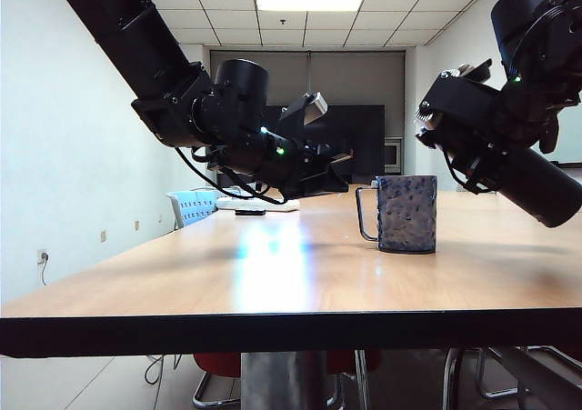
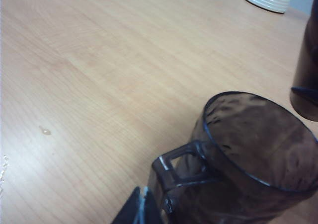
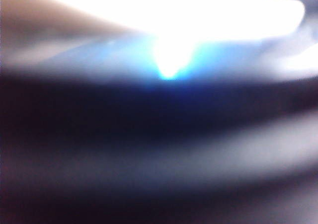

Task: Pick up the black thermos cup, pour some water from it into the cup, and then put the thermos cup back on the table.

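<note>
Wood table (image 1: 273, 274) carries upright cup (image 1: 406, 214), beside closed left end effector (image 2: 140, 210); right end effector (image 1: 455, 137) clamps tilted black thermos cup (image 1: 536, 185), above cup.

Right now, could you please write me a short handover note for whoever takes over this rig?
Left gripper: shut, low beside the handle of the cup; contact unclear.
Right gripper: gripping the black thermos cup, tilted in the air to the right of the cup.
Cup: upright on the table.
Done: thermos picked up.
Unclear: whether any water is in the cup.
Left: pour if needed, set the thermos back down.
</note>
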You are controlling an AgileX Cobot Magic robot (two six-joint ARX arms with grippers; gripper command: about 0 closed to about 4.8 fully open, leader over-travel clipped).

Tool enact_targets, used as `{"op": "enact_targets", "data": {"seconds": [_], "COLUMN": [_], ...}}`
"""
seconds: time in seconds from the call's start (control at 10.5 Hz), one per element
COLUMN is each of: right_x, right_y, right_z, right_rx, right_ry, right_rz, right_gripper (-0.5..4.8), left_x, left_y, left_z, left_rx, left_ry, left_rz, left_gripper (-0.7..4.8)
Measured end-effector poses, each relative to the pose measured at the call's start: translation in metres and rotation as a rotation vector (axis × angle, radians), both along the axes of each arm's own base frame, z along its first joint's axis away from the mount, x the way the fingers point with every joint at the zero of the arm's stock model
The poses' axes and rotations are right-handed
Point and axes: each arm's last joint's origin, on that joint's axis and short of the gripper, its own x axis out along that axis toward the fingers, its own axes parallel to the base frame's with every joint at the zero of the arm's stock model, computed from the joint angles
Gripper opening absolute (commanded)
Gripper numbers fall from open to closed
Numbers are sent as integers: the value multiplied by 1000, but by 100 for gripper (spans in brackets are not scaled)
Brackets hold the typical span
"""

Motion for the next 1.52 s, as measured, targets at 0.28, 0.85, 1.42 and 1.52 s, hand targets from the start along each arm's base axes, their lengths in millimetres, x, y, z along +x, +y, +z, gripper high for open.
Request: {"op": "enact_targets", "data": {"seconds": [0.28,0.85,1.42,1.52], "right_x": [1,11,20,20], "right_y": [1,3,3,3], "right_z": [-3,-4,-6,-5], "right_rx": [-53,-139,-257,-282], "right_ry": [13,15,29,30], "right_rz": [27,40,24,23], "right_gripper": [147,148,187,190], "left_x": [-2,-2,-2,-3], "left_y": [-2,-3,-3,-3], "left_z": [0,0,0,0], "left_rx": [-3,0,-1,0], "left_ry": [1,-9,-9,-9], "left_rz": [-33,-73,-73,-73], "left_gripper": [-6,-6,-6,-6]}}
